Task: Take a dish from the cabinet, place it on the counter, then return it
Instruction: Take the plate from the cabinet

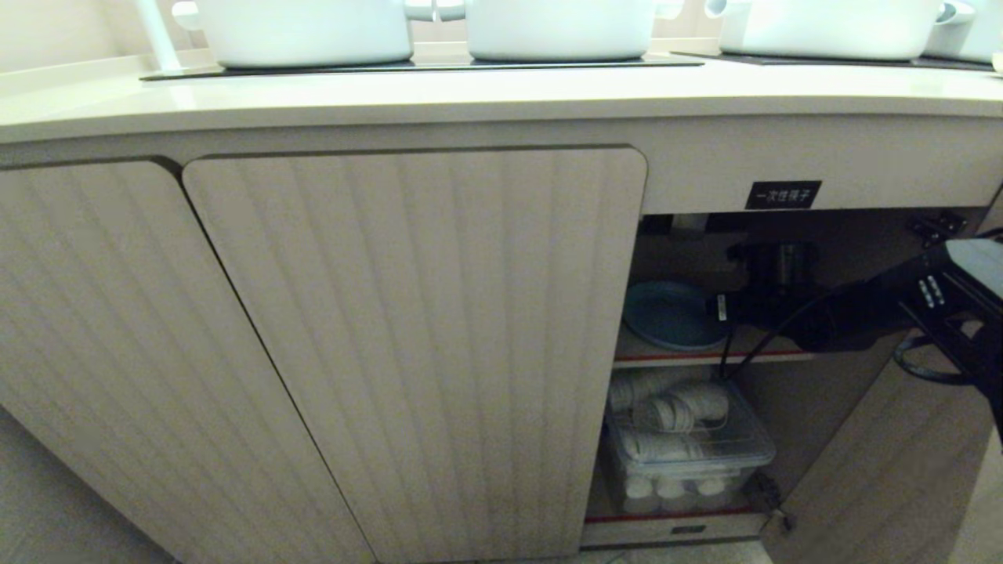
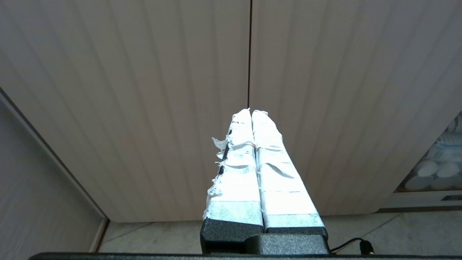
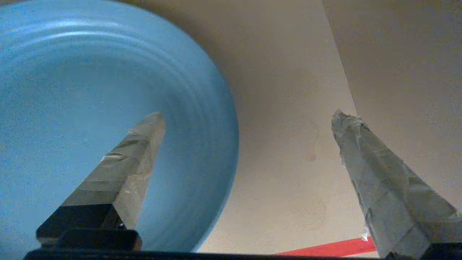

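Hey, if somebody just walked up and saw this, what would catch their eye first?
Probably the open cabinet under the counter, with the blue dish lying on its upper shelf. The right hand is open, one finger over the dish and the other beside it. Below sits a clear bin of white cups, and white pots stand on the cooktop.

One sign reads clearly: a small black label (image 1: 783,194) with white characters, 一次性筷子, on the cabinet's (image 1: 705,176) beige front rail just under the bench (image 1: 470,98), at about twelve o'clock from the open compartment. Nothing else here is legible.
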